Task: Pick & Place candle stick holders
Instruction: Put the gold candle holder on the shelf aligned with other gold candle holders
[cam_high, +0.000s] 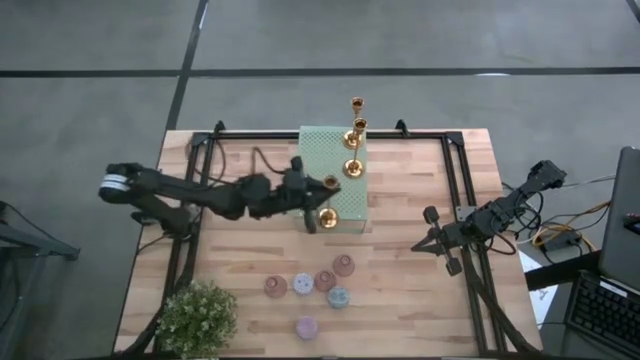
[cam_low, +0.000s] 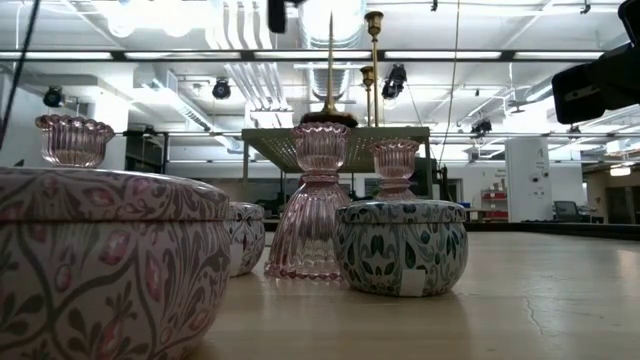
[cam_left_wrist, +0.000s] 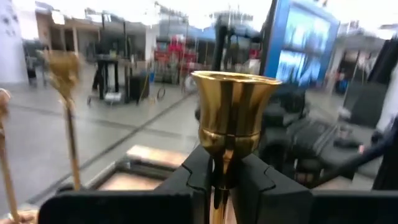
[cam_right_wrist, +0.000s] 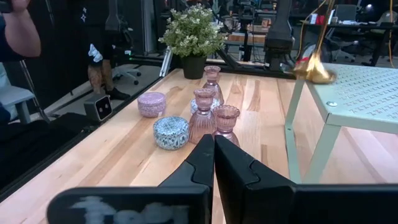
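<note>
My left gripper (cam_high: 320, 196) reaches in from the table's left over the pale green perforated block (cam_high: 345, 200) and is shut on a gold candle stick holder (cam_left_wrist: 235, 106). Other gold holders (cam_high: 352, 167) stand farther back on the block. Several squat pink, lilac and blue holders (cam_high: 325, 280) rest on their bases on the table near its front edge, and they also appear as pink glass holders (cam_right_wrist: 204, 112) and round tins (cam_right_wrist: 170, 132). My right gripper (cam_right_wrist: 213, 142) waits shut at the table's right side (cam_high: 440, 245), touching nothing. My left gripper pinches the gold holder's thin stem (cam_left_wrist: 219, 169) just under its cup, between its two fingers. The fingers come level from the table's left and lie across the stem. The base (cam_right_wrist: 314, 71) is at the middle of the block's near edge; whether it touches the block I cannot tell.
A leafy potted plant (cam_high: 197, 318) stands at the near left corner. A black frame (cam_high: 455, 180) runs along the table's far edge and down both sides. A keyboard and cables (cam_high: 600, 310) lie off the right edge. Bare wood lies between the block and my right arm.
</note>
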